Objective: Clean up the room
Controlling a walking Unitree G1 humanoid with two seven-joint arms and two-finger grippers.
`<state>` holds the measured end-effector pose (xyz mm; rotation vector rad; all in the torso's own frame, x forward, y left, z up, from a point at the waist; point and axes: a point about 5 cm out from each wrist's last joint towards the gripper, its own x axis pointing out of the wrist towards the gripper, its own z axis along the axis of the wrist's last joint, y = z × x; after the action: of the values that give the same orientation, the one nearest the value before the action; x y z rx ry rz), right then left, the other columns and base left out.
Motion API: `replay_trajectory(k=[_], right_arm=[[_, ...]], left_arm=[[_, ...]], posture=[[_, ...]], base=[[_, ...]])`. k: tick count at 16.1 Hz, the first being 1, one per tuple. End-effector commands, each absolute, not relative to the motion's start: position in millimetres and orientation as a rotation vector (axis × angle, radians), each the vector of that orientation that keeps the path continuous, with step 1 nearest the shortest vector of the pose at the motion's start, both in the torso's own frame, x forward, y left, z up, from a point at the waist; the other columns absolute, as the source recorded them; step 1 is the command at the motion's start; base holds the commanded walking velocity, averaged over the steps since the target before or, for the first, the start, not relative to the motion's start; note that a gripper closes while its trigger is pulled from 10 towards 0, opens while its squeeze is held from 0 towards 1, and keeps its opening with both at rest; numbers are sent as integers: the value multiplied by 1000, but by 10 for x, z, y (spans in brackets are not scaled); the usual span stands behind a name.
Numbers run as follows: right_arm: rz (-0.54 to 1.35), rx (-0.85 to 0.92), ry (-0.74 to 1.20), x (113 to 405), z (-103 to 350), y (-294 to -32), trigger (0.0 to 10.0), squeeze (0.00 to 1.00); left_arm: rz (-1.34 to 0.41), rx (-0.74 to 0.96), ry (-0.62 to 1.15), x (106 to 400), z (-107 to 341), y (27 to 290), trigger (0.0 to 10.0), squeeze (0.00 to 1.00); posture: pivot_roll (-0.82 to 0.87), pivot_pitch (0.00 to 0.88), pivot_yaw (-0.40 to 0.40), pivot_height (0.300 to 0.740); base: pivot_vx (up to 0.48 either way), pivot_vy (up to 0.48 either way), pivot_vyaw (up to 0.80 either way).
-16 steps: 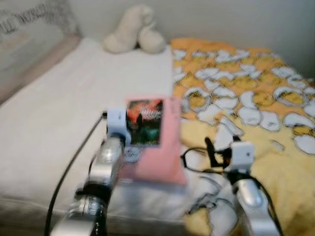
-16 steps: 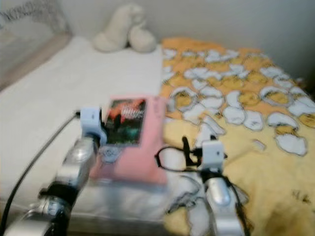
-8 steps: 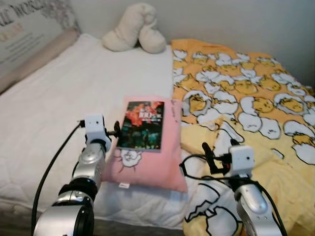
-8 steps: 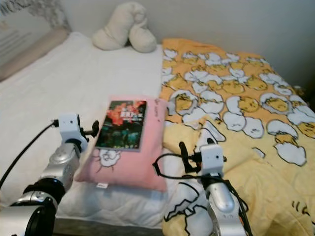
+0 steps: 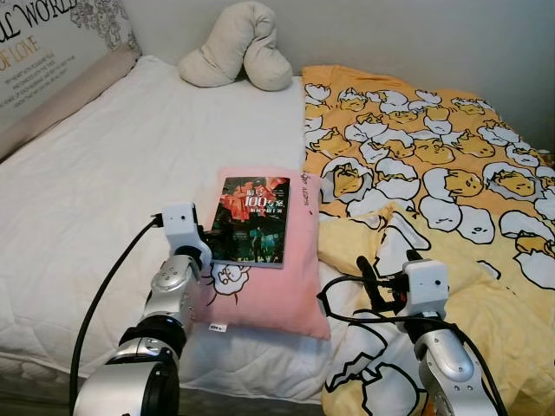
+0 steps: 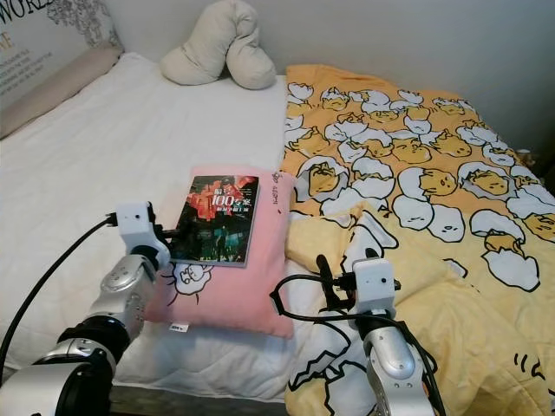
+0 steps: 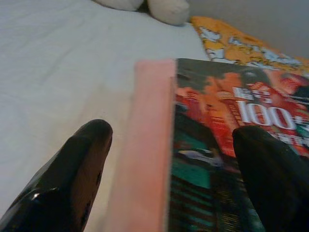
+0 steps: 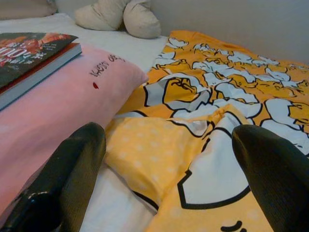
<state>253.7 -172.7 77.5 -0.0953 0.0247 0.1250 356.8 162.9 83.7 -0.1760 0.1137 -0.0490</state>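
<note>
Centre frame, we see the book (image 5: 251, 220) lying flat on the pink pillow (image 5: 277, 276) on the white bed (image 5: 95, 191). The left gripper (image 7: 169, 169) sits at the book's near edge, fingers spread astride it. Lower right, the right gripper (image 8: 164, 179) hovers spread over the yellow duvet (image 5: 451, 173).

White mattress (image 5: 104, 182) left of the pink pillow (image 5: 269, 290): wide, flat, open run up to the cream plush cushion (image 5: 236, 48) at the head.

Book (image 5: 251, 221) lies flat on the pillow, top unobstructed. Left gripper (image 7: 171, 159) straddles the book's near-left edge with fingers spread, pillow edge between them.

Right of pillow: rumpled yellow egg-print blanket (image 5: 434, 173), a raised fold touching the pillow's side. Right gripper (image 8: 169, 179), fingers apart, faces that fold; open air above it.
</note>
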Motion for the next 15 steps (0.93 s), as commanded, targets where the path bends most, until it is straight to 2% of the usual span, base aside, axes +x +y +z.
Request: replay_trajectory(k=[1,9,10,11,15], right_arm=[[117,-105,28,2519,790,-1768,10000,0],[110,-101,50,2513,748,-1776,10000,0],[107,-98,54,2510,738,-1767,10000,0],[105,-95,56,2510,732,-1765,10000,0],[99,-87,60,2510,720,-1756,10000,0]], left_arm=[[-79,-186,133,3543,784,1570,10000,0],[-170,-201,222,3473,632,1403,10000,0],[-180,-213,285,3445,557,1380,4275,0],[-176,-215,304,3436,533,1379,0,0],[-215,-229,307,3449,551,1334,0,0]], posture=[[71,26,-54,740],[65,30,-42,740],[65,29,-40,740],[66,30,-38,740],[63,28,-32,740]], base=[[0,0,0],[0,0,0],[0,0,0],[0,0,0],[0,0,0]])
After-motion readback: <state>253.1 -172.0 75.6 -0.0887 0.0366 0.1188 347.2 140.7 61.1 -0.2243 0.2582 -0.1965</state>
